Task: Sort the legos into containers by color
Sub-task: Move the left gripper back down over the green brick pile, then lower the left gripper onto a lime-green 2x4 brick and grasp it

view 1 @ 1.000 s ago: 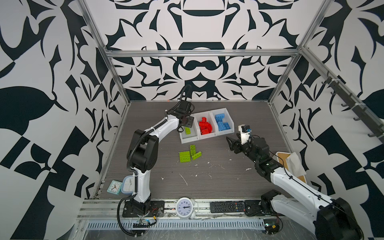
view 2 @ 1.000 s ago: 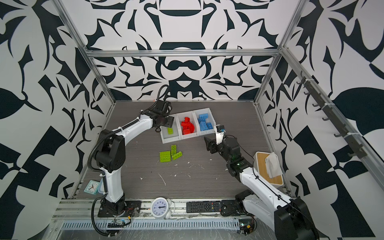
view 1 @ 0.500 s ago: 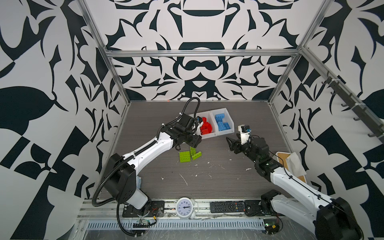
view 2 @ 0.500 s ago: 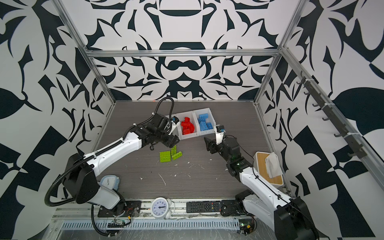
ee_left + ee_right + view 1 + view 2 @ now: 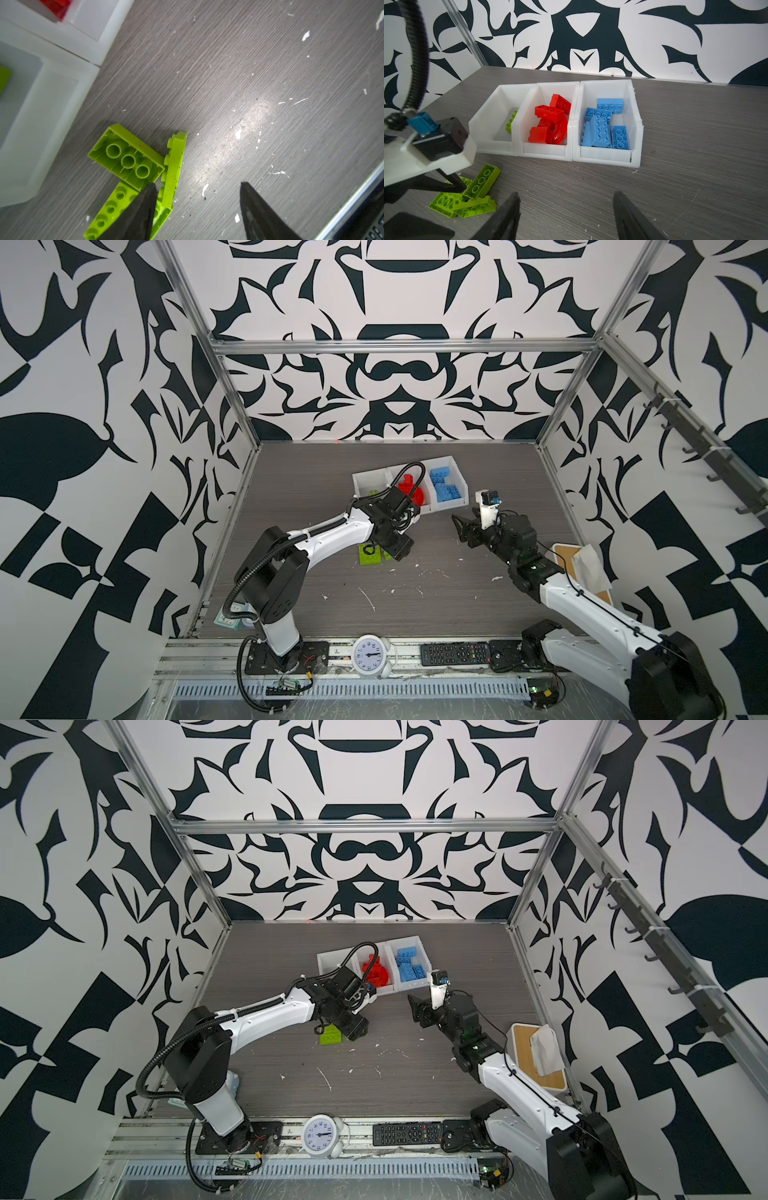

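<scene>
Because 3 lime green bricks point(image 5: 475, 206) lie loose on the table point(image 5: 675, 187), huddled just in front of the row of bins, the green sort is the step in hand. In the left wrist view, 1 is an upturned brick point(image 5: 126, 160) showing its hollow tubes. An edge-on brick point(image 5: 174, 166) leans against it, and a studded plate point(image 5: 110, 205) lies beside both.

The left bin point(image 5: 492, 97) holds a single lime brick point(image 5: 511, 121). The middle bin point(image 5: 558, 84) holds red pieces point(image 5: 550, 124) and the right bin point(image 5: 606, 82) blue pieces point(image 5: 600, 126), so those colours look finished.

The left tool point(image 5: 197, 185) hangs low over the cluster, jaws spread and holding nothing. Its 1 finger point(image 5: 143, 207) overlaps the studded plate; whether it touches I cannot tell. The right tool point(image 5: 565, 194) is likewise parted and empty, near the front of the bins and apart from any brick.

Next, I judge, the left tool must centre on 1 brick, drop and clamp across its narrow sides. It must then carry the brick to the left bin without dragging its neighbours.
</scene>
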Controlling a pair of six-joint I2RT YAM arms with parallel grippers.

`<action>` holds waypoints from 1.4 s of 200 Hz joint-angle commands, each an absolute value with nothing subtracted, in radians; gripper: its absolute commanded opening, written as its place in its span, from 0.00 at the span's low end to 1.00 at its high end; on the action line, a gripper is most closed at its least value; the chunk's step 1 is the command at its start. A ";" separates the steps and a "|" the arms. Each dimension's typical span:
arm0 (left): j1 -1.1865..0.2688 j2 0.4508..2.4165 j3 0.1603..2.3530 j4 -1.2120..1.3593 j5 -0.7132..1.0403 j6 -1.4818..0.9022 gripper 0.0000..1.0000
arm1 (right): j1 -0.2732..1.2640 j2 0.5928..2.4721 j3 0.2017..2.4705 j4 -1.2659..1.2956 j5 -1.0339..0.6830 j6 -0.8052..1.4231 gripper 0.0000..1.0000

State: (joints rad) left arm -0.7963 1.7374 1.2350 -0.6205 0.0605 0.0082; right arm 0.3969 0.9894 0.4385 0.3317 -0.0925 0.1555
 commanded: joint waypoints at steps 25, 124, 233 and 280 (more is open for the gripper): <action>-0.823 1.781 1.273 -0.656 0.027 0.020 0.65 | 0.399 0.984 0.466 0.367 -0.087 0.161 0.73; -0.831 1.850 1.277 -0.598 -0.022 0.007 0.61 | 0.399 0.985 0.469 0.365 -0.091 0.161 0.73; -0.831 1.911 1.284 -0.581 -0.077 0.000 0.54 | 0.399 0.988 0.470 0.365 -0.101 0.164 0.73; -0.831 1.917 1.281 -0.566 -0.113 -0.005 0.47 | 0.399 0.991 0.471 0.365 -0.104 0.164 0.73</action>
State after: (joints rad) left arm -0.8299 1.9030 1.2659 -0.5636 -0.0856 -0.0029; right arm 0.3969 0.9894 0.4385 0.3328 -0.0937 0.1555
